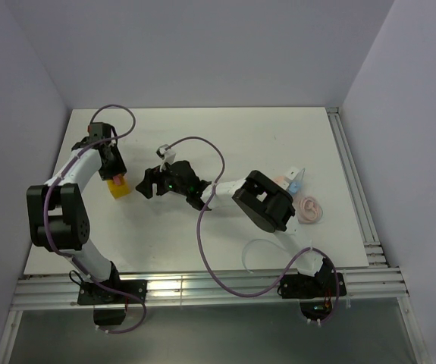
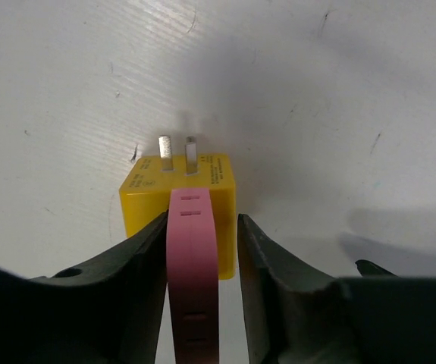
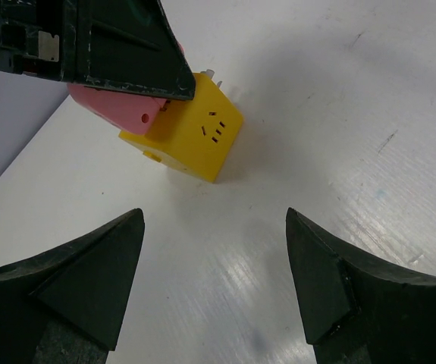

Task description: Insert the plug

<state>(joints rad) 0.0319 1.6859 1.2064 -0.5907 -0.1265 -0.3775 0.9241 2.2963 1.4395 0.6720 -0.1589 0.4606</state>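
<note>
My left gripper [image 2: 202, 220] stands part-open astride the pink piece [image 2: 193, 265] against the yellow cube [image 2: 138, 201], my right gripper [image 3: 214, 220] gapes wide and empty facing that cube, and a light-blue thing lies far right, behind that gripper beside my right arm, the nearer one.

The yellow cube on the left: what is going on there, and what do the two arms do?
The left gripper straddles a flat pink piece that sits against the yellow cube, whose two metal prongs point away; a gap shows beside one finger, so the grip looks loose. The right gripper hangs open and empty nearby, facing the cube. A light-blue thing lies far to the right beside the pink coil, untouched.
</note>
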